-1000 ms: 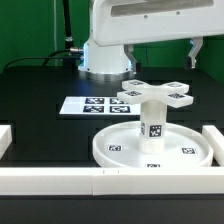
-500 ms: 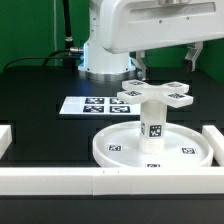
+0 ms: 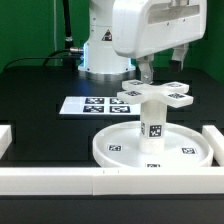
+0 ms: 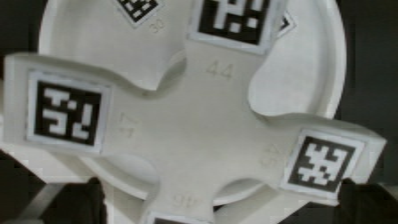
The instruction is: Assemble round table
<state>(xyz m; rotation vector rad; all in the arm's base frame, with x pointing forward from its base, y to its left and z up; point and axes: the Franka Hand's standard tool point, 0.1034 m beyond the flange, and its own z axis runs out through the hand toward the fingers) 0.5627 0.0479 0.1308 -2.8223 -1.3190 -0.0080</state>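
The large round rimmed disc (image 3: pixel 112 152) lies on the black table. The short cylinder leg (image 3: pixel 152 118) stands upright in its middle, and the cross-shaped piece (image 3: pixel 152 94) sits on top of the leg. My gripper (image 3: pixel 166 64) hangs just above the cross-shaped piece, its two dark fingers apart and holding nothing. The wrist view looks straight down on the cross-shaped piece (image 4: pixel 205 110) with its tags, and the disc (image 4: pixel 324 62) shows beneath it. My fingers do not show clearly there.
The marker board (image 3: pixel 95 105) lies behind the disc, near the robot base. Long white border blocks run along the front (image 3: pixel 60 181) and at both sides (image 3: pixel 216 140) (image 3: pixel 4 140), close to the disc.
The hand has come down a little, so its fingers now hang just above the cross-shaped piece. The furniture parts have not moved.
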